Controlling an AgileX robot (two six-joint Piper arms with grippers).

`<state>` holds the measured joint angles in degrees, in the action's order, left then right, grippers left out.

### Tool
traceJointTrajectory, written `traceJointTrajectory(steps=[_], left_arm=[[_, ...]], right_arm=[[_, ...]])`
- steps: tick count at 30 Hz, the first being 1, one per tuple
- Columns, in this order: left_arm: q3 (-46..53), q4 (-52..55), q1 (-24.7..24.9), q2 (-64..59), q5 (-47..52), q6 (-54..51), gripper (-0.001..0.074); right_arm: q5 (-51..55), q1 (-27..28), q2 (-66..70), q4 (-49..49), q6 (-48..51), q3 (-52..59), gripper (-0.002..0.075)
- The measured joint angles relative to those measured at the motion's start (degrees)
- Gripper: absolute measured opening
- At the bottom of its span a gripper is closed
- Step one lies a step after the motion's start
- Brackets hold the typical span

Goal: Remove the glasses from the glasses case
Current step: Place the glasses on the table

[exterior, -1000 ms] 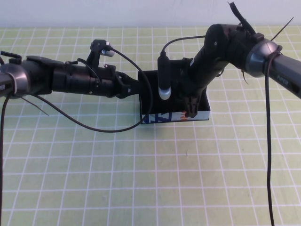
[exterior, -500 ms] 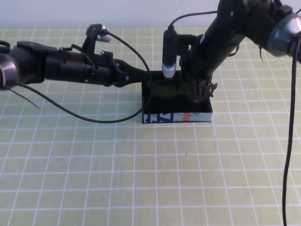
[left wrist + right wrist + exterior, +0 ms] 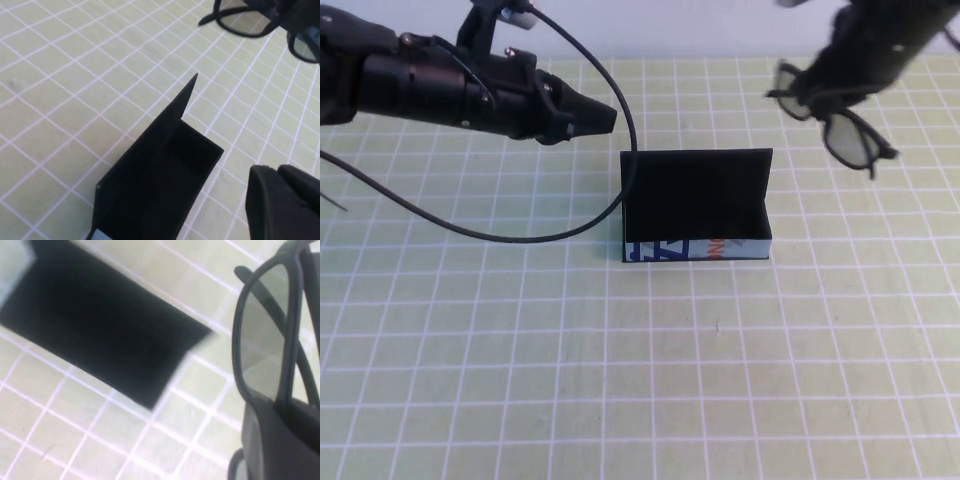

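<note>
High view: right gripper (image 3: 842, 92) clamps the glasses (image 3: 832, 122) up and to the right of the glasses case (image 3: 696, 205); print unreadable.

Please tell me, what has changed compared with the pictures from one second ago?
The right gripper, shut on the glasses, lifted them out of the glasses case and up to its far right. The left gripper rose away from the case. The case stayed open on the mat.

Glasses case (image 3: 696, 205): white front strip (image 3: 697, 248) carries blue and orange print. Characters too small and partly cut off to read. No other text, brand, number or sign legible.
</note>
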<state>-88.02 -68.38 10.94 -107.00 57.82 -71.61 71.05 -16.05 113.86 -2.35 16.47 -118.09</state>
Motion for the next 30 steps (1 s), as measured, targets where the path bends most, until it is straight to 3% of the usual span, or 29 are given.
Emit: traceJointTrajectory(steps=[6,12,17,23,26,30], left_arm=[[6.3,0.2,0.0,3.7,-4.7,0.3,-0.0003],[13.3,0.1,0.0,5.0,-8.7,-0.9,-0.0003],[15.1,-0.7,0.0,5.0,-9.0,-2.2,-0.0003],[15.1,-3.2,0.0,5.0,-9.0,-2.8,-0.0003],[15.1,-3.6,0.0,5.0,-8.8,-3.3,-0.0003],[15.1,-3.6,0.0,5.1,-8.4,-3.6,-0.0003]], right_arm=[[-4.2,7.2,-4.6,-5.8,-6.1,15.7,0.0012],[-18.8,7.9,-5.5,-10.8,-9.4,31.9,0.0012],[-26.7,7.9,-3.4,-15.7,-9.6,37.7,0.0012],[-28.5,7.9,0.2,-18.5,-9.8,38.1,0.0018],[-28.8,7.9,0.6,-18.7,-9.8,38.1,0.0068],[-28.5,7.9,1.3,-18.3,-9.8,38.1,0.0234]])
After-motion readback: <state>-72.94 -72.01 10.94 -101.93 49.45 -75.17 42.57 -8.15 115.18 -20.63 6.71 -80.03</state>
